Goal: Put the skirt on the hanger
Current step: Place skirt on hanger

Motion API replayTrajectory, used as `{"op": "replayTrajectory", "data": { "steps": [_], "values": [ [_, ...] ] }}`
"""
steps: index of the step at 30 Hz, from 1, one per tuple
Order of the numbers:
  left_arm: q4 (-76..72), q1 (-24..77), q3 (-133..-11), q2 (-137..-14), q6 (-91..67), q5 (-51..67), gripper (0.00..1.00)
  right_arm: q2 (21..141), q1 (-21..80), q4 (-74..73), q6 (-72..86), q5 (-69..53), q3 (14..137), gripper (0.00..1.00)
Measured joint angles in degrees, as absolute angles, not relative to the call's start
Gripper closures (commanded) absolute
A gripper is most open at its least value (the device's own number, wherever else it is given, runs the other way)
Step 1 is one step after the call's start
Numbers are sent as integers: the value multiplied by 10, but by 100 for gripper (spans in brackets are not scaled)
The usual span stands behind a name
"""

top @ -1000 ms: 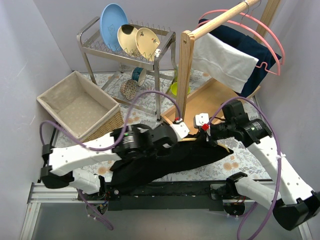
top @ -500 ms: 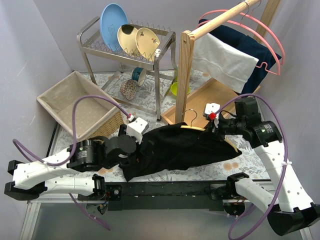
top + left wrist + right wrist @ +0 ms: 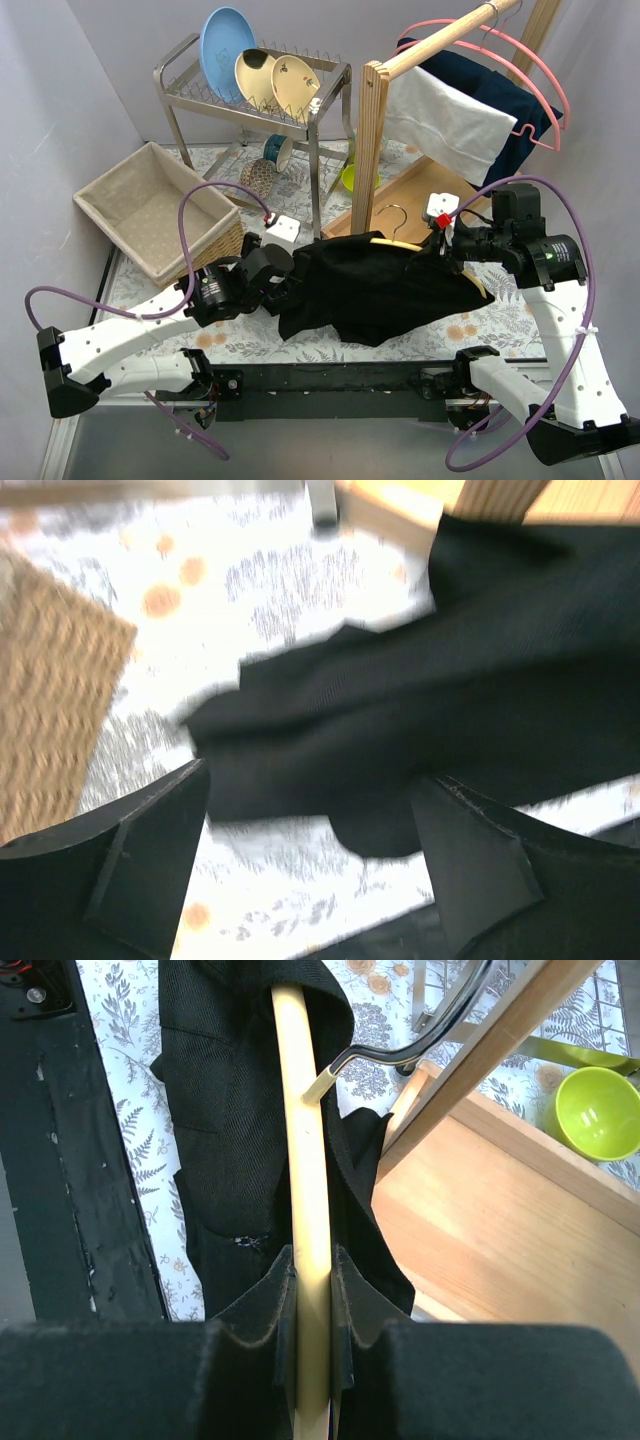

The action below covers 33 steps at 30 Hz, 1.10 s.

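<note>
- Gripping the hanger (image 3: pixel 305 1160) with my right pincer (image 3: pixel 310 1270): both fingers are clamped on its pale wooden bar. That gives the cloth a fixed frame to be worked over.
- Skirt (image 3: pixel 380 285), black, sits toward the near edge of the tabletop (image 3: pixel 450 335), from the middle to the right. Its right part is draped over the hanger bar. The left part sags in loose folds onto the tabletop.
- Right wrist view: cloth hangs on both sides of the bar. The metal hook (image 3: pixel 400 1055) is clear of the fabric and curves toward the wooden rack base (image 3: pixel 480 1220).
- Left pincer (image 3: pixel 310 820): jaws wide apart but closing, the skirt's loose left edge between them. My reading is that it is lined up to take a fresh hold on that slack.
- Judgement: the skirt is partly on but not evenly seated. The left folds need drawing across the bar.
- Risk: only the drape holds the cloth on the bar, so a hard tug from the left could slide it off.
</note>
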<state>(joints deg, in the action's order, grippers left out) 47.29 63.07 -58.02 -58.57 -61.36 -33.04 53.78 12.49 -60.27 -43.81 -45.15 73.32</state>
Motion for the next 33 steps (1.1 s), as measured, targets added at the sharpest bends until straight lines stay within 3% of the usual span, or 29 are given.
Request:
{"op": "replayTrajectory", "data": {
  "steps": [3,5,6,13,22,33],
  "values": [
    [433,612,-580,-588,-583,-329,52,538,125,-606,-438,-452,734,99],
    [417,602,-580,-596,-572,-324,94,538,125,-605,-438,-451,734,99],
    [409,597,-580,-601,-568,-316,100,539,124,-605,-437,-451,734,99],
    [388,541,-565,-588,-553,-258,100,546,120,-603,-437,-441,743,99],
    [353,342,-550,-554,-548,-64,100,549,119,-595,-450,-467,752,99],
    [343,297,-542,-585,-546,38,100,546,107,-599,-457,-451,752,99]
  ]
}}
